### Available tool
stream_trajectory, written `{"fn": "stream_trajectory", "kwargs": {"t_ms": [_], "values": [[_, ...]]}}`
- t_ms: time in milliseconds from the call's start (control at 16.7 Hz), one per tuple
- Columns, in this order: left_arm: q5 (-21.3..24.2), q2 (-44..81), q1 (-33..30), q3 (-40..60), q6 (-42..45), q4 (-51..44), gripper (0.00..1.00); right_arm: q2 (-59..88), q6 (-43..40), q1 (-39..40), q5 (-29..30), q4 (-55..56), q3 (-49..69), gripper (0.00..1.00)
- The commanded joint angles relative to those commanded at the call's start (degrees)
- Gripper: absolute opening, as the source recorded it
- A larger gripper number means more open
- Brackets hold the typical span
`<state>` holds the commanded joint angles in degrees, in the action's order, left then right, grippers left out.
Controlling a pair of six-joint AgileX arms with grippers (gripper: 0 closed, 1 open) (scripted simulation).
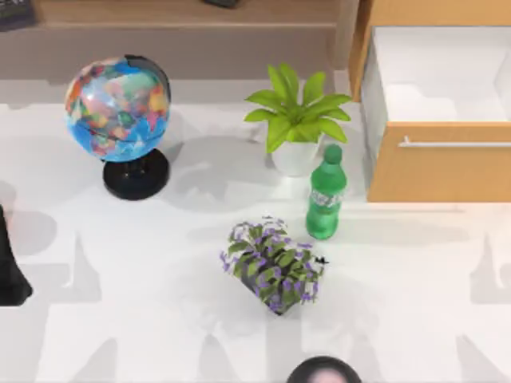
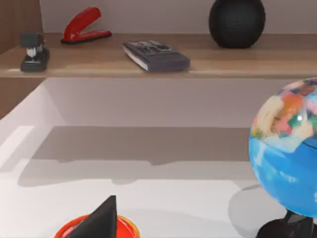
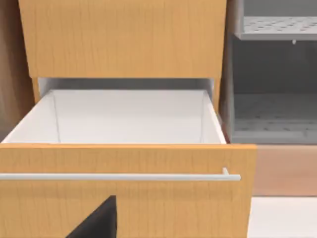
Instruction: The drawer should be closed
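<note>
Orange-tan drawer [image 1: 435, 163] stands pulled open, seemingly untouched.

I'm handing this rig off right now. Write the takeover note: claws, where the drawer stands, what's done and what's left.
Left arm: parked at the table's left edge; a dark claw tip shows in its wrist view, facing the shelf and globe.
Right arm: its wrist view faces the drawer head-on, a dark claw tip low in front of the panel, below the handle. Contact cannot be confirmed.
Drawer: at the table's right, pulled out, white box exposed and empty.
Done: nothing yet.
Left: push the front panel in until flush, probably with the right arm.
</note>
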<state>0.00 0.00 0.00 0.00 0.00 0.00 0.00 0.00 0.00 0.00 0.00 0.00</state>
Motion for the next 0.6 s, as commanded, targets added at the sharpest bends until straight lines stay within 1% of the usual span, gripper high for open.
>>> {"fn": "stream_trajectory", "kwargs": {"t_ms": [120, 240, 420, 600], "values": [[0.00, 0.00, 0.00, 0.00, 0.00, 0.00, 1.00, 0.12, 0.01, -0.12, -0.12, 0.07, 0.11, 1.00], [0.00, 0.00, 0.00, 0.00, 0.00, 0.00, 1.00, 2.06, 0.08, -2.03, -2.04, 1.22, 1.77, 1.00], [0.00, 0.00, 0.00, 0.00, 0.00, 0.00, 1.00, 9.62, 0.25, -8.69, -8.71, 4.77, 7.10, 1.00], [0.00, 0.00, 0.00, 0.00, 0.00, 0.00, 1.00, 21.51, 0.41, -17.92, -17.85, 9.53, 14.26, 1.00]]}}
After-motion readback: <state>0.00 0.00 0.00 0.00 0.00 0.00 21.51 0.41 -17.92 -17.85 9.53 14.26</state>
